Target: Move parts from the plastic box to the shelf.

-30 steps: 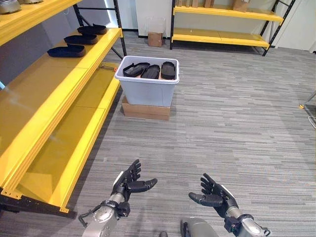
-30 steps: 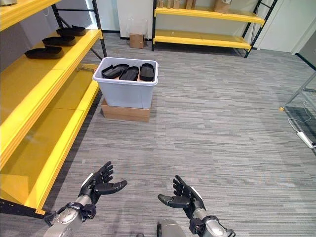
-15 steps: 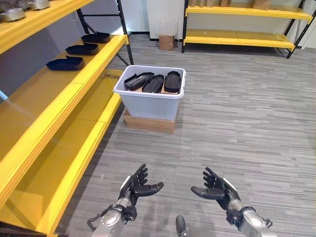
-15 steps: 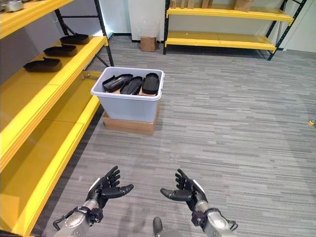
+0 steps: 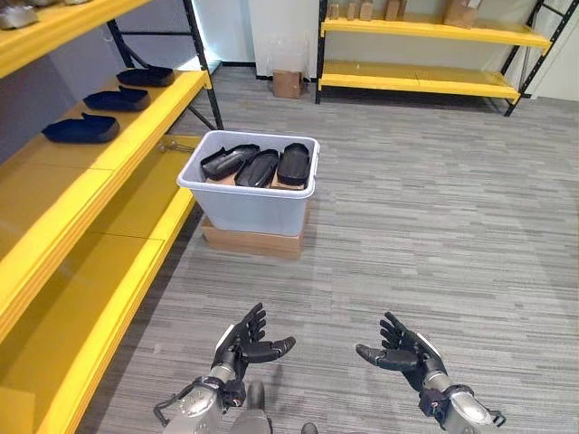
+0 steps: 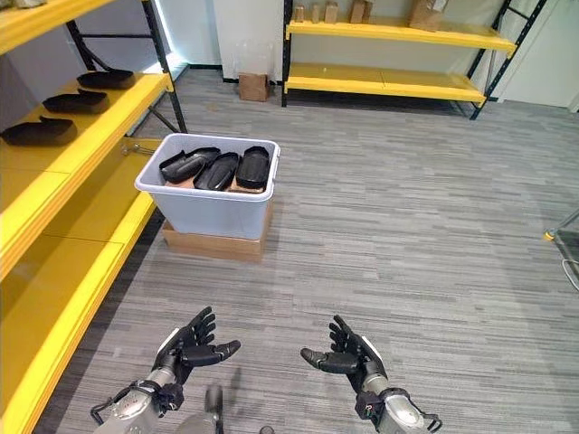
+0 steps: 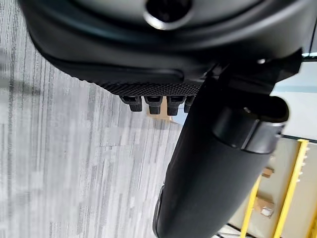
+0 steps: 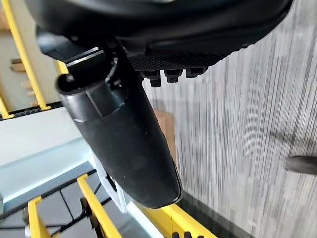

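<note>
Camera has swung since a second ago, so the whole scene sits differently in frame; box and shelf parts haven't moved relative to each other, and both hands stay low in front, empty. Yellow shelf (image 5: 136,145) runs along the robot's left, tiers open toward the aisle, which is why the box is parked just beside its edge: short carry. Second yellow rack (image 5: 425,77) stands at the far wall, well apart, with a small carton (image 5: 288,84) on the floor near it. Floor (image 5: 434,226) is grey striped carpet, flat, nothing between robot and box. Box (image 5: 249,203) is pale plastic, raised on a flat cardboard base (image 5: 249,242), likely to bring the rim up for reach. Three dark parts (image 5: 261,166) lie side by side inside it; three more parts (image 5: 81,129) already sit in a row on the shelf tier. Left hand (image 5: 242,342) and right hand (image 5: 403,351) hover palms inward, fingers spread and relaxed, holding nothing. Looks like pre-grasp approach; box is well ahead of both.
</note>
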You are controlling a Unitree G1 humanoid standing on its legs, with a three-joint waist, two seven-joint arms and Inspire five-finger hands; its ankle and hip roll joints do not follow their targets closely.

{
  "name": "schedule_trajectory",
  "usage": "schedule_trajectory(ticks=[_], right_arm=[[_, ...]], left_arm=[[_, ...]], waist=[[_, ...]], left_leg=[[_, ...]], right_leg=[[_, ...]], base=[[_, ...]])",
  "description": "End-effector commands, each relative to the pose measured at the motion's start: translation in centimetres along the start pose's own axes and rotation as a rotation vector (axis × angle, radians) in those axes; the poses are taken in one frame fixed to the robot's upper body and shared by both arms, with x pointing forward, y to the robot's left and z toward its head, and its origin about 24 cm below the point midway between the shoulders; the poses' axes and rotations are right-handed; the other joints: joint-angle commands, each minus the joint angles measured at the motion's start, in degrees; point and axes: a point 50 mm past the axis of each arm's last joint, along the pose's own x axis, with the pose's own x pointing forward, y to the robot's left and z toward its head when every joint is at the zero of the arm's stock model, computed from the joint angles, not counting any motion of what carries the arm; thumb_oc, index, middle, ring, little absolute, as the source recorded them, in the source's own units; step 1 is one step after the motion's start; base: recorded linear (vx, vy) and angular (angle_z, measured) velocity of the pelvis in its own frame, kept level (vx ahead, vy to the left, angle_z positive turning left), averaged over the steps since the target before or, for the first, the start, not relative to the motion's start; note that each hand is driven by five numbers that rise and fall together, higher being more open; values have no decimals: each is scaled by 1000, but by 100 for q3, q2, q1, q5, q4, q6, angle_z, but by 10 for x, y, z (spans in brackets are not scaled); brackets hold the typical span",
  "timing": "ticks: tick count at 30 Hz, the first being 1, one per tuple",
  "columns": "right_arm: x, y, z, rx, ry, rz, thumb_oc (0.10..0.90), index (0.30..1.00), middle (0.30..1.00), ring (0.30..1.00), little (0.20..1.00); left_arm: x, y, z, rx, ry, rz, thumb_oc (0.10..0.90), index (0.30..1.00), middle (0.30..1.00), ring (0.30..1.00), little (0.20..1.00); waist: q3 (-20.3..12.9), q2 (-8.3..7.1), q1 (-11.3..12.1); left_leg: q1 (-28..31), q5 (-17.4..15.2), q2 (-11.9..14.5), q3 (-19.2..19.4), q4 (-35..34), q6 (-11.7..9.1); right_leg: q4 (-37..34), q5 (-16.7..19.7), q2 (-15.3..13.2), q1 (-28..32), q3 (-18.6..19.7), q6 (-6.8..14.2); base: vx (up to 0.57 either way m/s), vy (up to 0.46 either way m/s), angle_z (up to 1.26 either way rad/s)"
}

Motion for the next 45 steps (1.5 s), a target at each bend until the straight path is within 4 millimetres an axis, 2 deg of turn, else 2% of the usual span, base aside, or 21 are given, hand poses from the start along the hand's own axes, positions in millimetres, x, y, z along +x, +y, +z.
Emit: schedule_trajectory(ticks=[1, 4, 6, 7, 10, 11, 13, 14, 15, 18, 19, 22, 23, 24, 28, 31, 34, 38, 40, 42, 45], right_arm=[[1, 7, 32, -33, -166, 65, 900, 1000, 1000, 1000, 1000], [1, 9, 29, -28, -154, 76, 900, 1000, 1000, 1000, 1000], [3, 15, 28, -10, -157, 87, 900, 1000, 1000, 1000, 1000], [4, 19, 30, -2, -165, 103, 900, 1000, 1000, 1000, 1000], [6, 22, 30, -12, -165, 113, 900, 1000, 1000, 1000, 1000], [7, 26, 30, -6, -164, 124, 900, 1000, 1000, 1000, 1000], [8, 29, 29, -1, -160, 137, 900, 1000, 1000, 1000, 1000], [8, 29, 29, -2, -160, 137, 900, 1000, 1000, 1000, 1000], [9, 32, 31, -6, -167, 155, 900, 1000, 1000, 1000, 1000], [8, 33, 27, 6, -159, 161, 900, 1000, 1000, 1000, 1000], [8, 33, 26, 13, -156, 159, 900, 1000, 1000, 1000, 1000], [7, 33, 25, 29, -154, 156, 900, 1000, 1000, 1000, 1000], [6, 31, 25, 35, -157, 149, 900, 1000, 1000, 1000, 1000], [6, 31, 26, 26, -156, 150, 900, 1000, 1000, 1000, 1000], [6, 31, 29, 5, -162, 157, 900, 1000, 1000, 1000, 1000], [5, 28, 32, -6, -170, 149, 900, 1000, 1000, 1000, 1000], [5, 26, 34, 5, -182, 137, 900, 1000, 1000, 1000, 1000], [5, 22, 39, 6, -204, 128, 900, 1000, 1000, 1000, 1000], [5, 20, 40, 7, -204, 124, 900, 1000, 1000, 1000, 1000], [5, 18, 40, 4, -200, 119, 900, 1000, 1000, 1000, 1000], [5, 17, 41, 0, -198, 116, 900, 1000, 1000, 1000, 1000]], left_arm=[[6, -12, 42, 33, -215, -69, 900, 1000, 1000, 1000, 1000], [8, -15, 45, 38, -226, -87, 900, 1000, 1000, 1000, 1000], [9, -17, 50, 49, -241, -95, 900, 1000, 1000, 1000, 1000], [9, -15, 53, 53, -251, -96, 900, 1000, 1000, 1000, 1000], [9, -15, 57, 68, -262, -93, 900, 1000, 1000, 1000, 1000], [9, -14, 58, 76, -261, -91, 900, 1000, 1000, 1000, 1000], [9, -14, 60, 89, -265, -96, 900, 1000, 1000, 1000, 1000], [9, -14, 60, 89, -266, -96, 900, 1000, 1000, 1000, 1000], [10, -13, 63, 103, -272, -93, 900, 1000, 1000, 1000, 1000], [9, -11, 64, 120, -270, -88, 900, 1000, 1000, 1000, 1000], [9, -10, 63, 116, -266, -83, 900, 1000, 1000, 1000, 1000], [8, -8, 63, 115, -267, -84, 900, 1000, 1000, 1000, 1000], [8, -8, 60, 111, -255, -86, 900, 1000, 1000, 1000, 1000], [8, -7, 59, 108, -255, -83, 900, 1000, 1000, 1000, 1000], [6, -6, 59, 112, -260, -81, 900, 1000, 1000, 1000, 1000], [7, -8, 56, 116, -251, -92, 900, 1000, 1000, 1000, 1000], [9, -14, 54, 120, -247, -107, 900, 1000, 1000, 1000, 1000], [13, -20, 58, 115, -260, -126, 900, 1000, 1000, 1000, 1000], [16, -23, 60, 105, -262, -131, 900, 1000, 1000, 1000, 1000], [16, -22, 59, 99, -258, -127, 900, 1000, 1000, 1000, 1000], [15, -22, 58, 76, -254, -121, 900, 1000, 1000, 1000, 1000]], waist=[[-250, 87, 122], [-389, 106, 139], [-459, 65, 147], [-530, 16, 167], [-586, -26, 199], [-580, -54, 202], [-468, 3, 149], [-484, 18, 157], [-308, 100, 41], [-167, 243, -72], [-117, 288, -124], [-66, 289, -177], [-98, 238, -175], [-71, 197, -213], [-48, 162, -229], [-129, 110, -266], [-317, 132, -282], [-423, 211, -349], [-520, 256, -418], [-524, 247, -416], [-428, 112, -306]], left_leg=[[334, 686, 112, 27, 8, -105], [443, 748, 30, -37, -52, -92], [487, 657, -94, 90, 102, -6], [481, 419, -238, 112, 282, 142], [453, 146, -417, 181, 477, 291], [558, -85, -597, 195, 622, 456], [734, -221, -683, 132, 664, 561], [711, -212, -664, 136, 661, 556], [975, -299, -658, 61, 599, 636], [1298, -425, -637, -6, 501, 700], [1410, -466, -633, -64, 478, 698], [1573, -568, -671, -98, 522, 689], [1702, -716, -741, -90, 527, 646], [1930, -850, -792, -118, 491, 598], [2197, -1072, -797, -132, 524, 497], [2431, -1325, -758, -191, 653, 407], [2568, -1392, -579, -134, 860, 258], [2679, -1269, -293, -138, 1025, 60], [2665, -934, -86, -205, 1268, -116], [2523, -669, -33, -251, 1681, -197], [1849, 78, -22, -263, 3112, -252]], right_leg=[[396, -547, -517, 31, 176, 582], [390, -643, -664, 153, 171, 668], [481, -676, -850, 216, 193, 775], [670, -641, -1027, 169, 240, 875], [941, -499, -1270, 86, 249, 1052], [1704, -151, -1392, -224, 319, 1192], [2713, 421, -1348, -695, 386, 1244], [2708, 439, -1330, -722, 394, 1241], [3557, 759, -1115, -1143, 340, 1274], [4091, 495, -926, -1802, 42, 1190], [3953, 164, -764, -2060, -38, 1089], [3511, -26, -785, -2167, -322, 1041], [2543, -92, -863, -2236, -524, 1000], [1626, 151, -923, -2318, -672, 1079], [712, 501, -1103, -2231, -951, 1164], [452, 626, -1118, -2052, -914, 1171], [406, 685, -1028, -1774, -860, 1044], [677, 411, -856, -1718, -938, 890], [765, 178, -667, -1612, -886, 747], [745, 76, -565, -1480, -811, 650], [604, -36, -514, -1160, -675, 445]], base=[[210, 130, -24], [328, 228, -55], [279, 226, -10], [257, 224, -4], [228, 225, -4], [294, 337, -4], [152, 215, -14], [102, 192, 0], [148, 203, 14], [216, 190, 16], [247, 117, 25], [225, 36, 24], [380, -51, 13], [386, -49, 1], [260, -71, 0], [326, -118, 9], [351, -148, 32], [255, -151, 13], [308, -196, 16], [221, -158, 11], [154, -177, -10]])
